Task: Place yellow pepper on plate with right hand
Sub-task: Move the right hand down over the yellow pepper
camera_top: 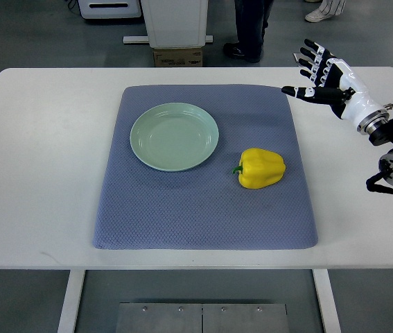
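The yellow pepper (260, 168) is seen lying on its side on the blue-grey mat (182, 222), its green stem turned toward the pale green plate (147, 135), which sits empty just beside it to the upper left, a narrow strip of mat showing between the two. Nothing has hold of the pepper. The right hand (321, 73) is held above the far right corner of the mat, well apart from the pepper, with its fingers spread and nothing grasped; the left hand is not in view. The step in hand is judged to be the reach and grasp. It would be done best if the hand were brought down over the pepper from the right side with the fingers kept wide, so that the rounded body is enclosed across its broad middle rather than pinched at the stem. Because the skin looks smooth and the form lobed, a firm, even wrap is called for, lest the pepper roll on the mat when touched. Once lifted, only a short carry to the left is needed, and release should be made low over the plate's centre.
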You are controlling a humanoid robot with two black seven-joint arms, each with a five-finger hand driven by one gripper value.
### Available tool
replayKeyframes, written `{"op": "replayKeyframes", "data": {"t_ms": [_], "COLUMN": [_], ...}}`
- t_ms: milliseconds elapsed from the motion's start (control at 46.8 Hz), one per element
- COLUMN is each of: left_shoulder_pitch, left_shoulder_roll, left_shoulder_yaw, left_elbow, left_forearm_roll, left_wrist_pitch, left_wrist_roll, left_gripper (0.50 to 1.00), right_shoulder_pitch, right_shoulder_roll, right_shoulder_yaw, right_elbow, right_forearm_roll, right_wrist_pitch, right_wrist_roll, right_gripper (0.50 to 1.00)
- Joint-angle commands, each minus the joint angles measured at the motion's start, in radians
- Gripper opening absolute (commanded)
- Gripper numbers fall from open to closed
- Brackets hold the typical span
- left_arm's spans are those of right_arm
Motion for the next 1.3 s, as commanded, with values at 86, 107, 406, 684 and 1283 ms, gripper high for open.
{"op": "replayKeyframes", "data": {"t_ms": [86,107,406,684,1283], "left_shoulder_pitch": [0.000,0.000,0.000,0.000,0.000], "left_shoulder_roll": [0.000,0.000,0.000,0.000,0.000], "left_shoulder_yaw": [0.000,0.000,0.000,0.000,0.000], "left_elbow": [0.000,0.000,0.000,0.000,0.000], "left_forearm_roll": [0.000,0.000,0.000,0.000,0.000], "left_wrist_pitch": [0.000,0.000,0.000,0.000,0.000], "left_wrist_roll": [0.000,0.000,0.000,0.000,0.000], "left_gripper": [1.000,1.000,1.000,1.000,1.000], "right_shoulder_pitch": [0.033,0.036,0.046,0.062,0.052], "right_shoulder_roll": [-0.082,-0.088,-0.111,-0.111,-0.099], "right_shoulder_yaw": [-0.109,-0.121,-0.239,-0.300,-0.348], "right_elbow": [0.082,0.091,0.159,0.159,0.134], "right_forearm_roll": [-0.014,-0.018,-0.127,-0.193,-0.244], "right_wrist_pitch": [0.056,0.063,0.122,0.121,0.099], "right_wrist_roll": [-0.007,-0.010,-0.014,-0.009,0.011], "right_gripper": [0.985,0.985,0.985,0.966,0.937]}}
